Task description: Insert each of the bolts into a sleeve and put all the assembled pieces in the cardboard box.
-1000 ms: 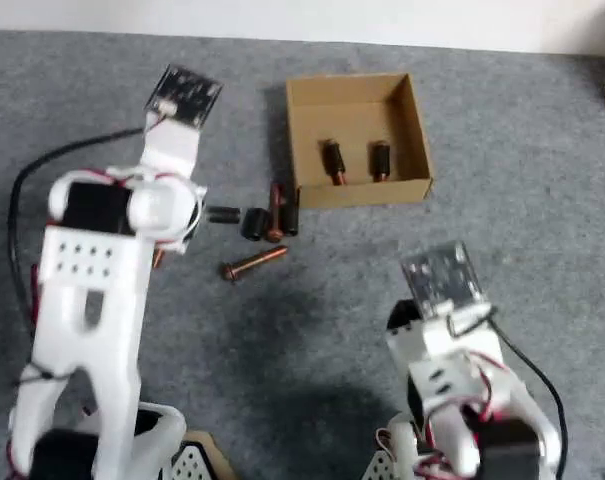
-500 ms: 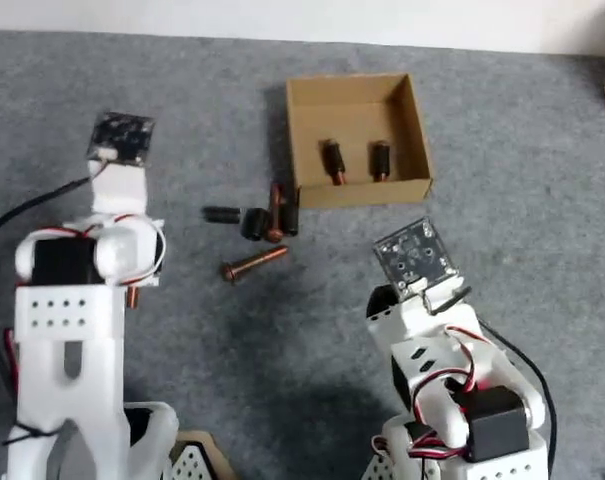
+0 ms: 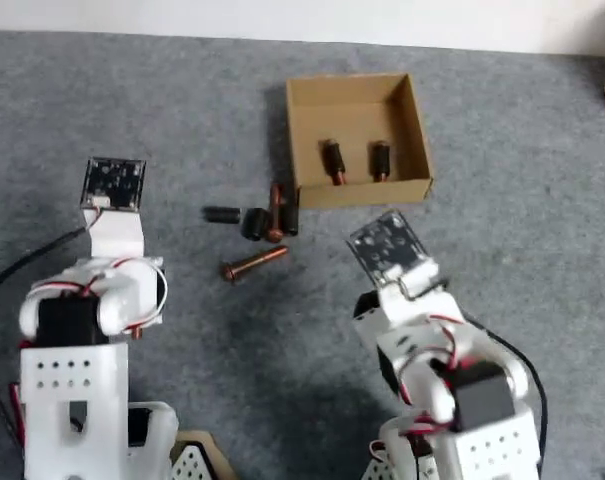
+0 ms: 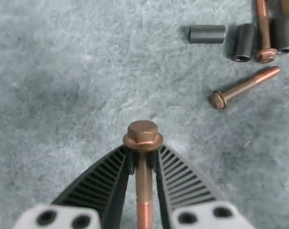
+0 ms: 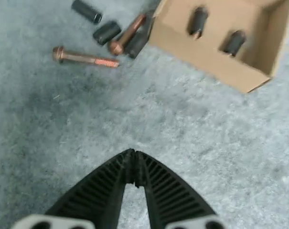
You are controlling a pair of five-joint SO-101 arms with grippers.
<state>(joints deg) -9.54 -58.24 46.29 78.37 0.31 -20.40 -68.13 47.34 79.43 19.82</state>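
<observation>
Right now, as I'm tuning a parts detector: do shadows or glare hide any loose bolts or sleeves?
High view: no; soft shadows lie beside the cardboard box and on the near carpet, clear of the loose bolt. Left wrist view: the held bolt is evenly lit, no glare. Right wrist view: the sleeves show plainly.

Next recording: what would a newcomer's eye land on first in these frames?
First, the left tool, shut on a copper bolt whose head sticks out past the tips. Then the cardboard box holding two assembled pieces, with sleeves and loose bolts lying just outside it.
</observation>
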